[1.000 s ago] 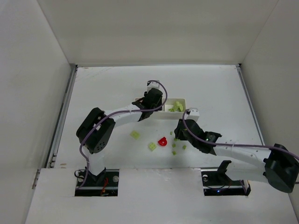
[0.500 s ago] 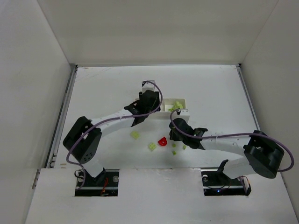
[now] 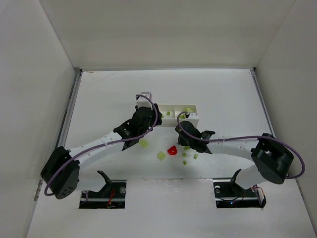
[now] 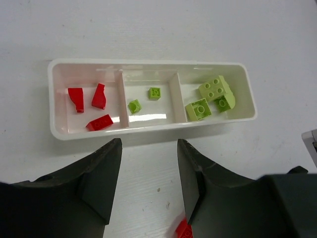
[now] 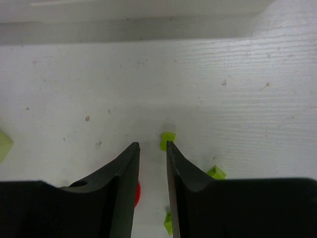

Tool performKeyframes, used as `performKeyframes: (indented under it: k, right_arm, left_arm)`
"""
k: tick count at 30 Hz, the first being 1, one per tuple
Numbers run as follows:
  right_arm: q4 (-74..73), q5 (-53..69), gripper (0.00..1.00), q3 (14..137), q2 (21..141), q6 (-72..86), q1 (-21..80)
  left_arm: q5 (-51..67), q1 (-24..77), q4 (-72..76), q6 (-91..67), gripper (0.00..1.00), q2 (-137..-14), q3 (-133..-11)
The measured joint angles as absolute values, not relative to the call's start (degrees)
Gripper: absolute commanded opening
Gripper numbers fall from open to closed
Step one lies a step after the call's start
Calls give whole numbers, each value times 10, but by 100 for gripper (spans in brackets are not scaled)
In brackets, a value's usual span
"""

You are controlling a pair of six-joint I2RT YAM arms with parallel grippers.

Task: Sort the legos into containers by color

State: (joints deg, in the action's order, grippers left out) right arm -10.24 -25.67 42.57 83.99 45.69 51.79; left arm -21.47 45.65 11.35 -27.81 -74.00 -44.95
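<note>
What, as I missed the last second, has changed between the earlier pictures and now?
The left pincer drew back left off the tray, open and empty. The right pincer moved left and toward the tray; a green lego lies just past its tips. Nothing was visibly grasped. The tray, the loose red lego and the other loose legos stayed put.

Left wrist cam: a red lego (image 4: 182, 231) sits at the bottom edge, mostly cut off and tucked behind one of the dark fingers (image 4: 198, 188). Right wrist: the tray (image 5: 148, 2) is just a blurry strip up top, a red bit (image 5: 137, 193) peeks from behind a finger, and a green lego (image 5: 4, 145) is chopped by the left edge. From the top cam, the tray's contents are too tiny to count.
</note>
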Motion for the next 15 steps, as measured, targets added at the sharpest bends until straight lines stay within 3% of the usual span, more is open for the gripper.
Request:
performKeyframes:
  k: [9,15]
  right_arm:
    - [-98,-266,34,427,888,468,517]
    - [-94,-278,16,438,903,467,517]
  left_arm:
    - [-213,457,126,-291,46,-712,-391]
    - [-208,462,130,-294,46,-714,-389]
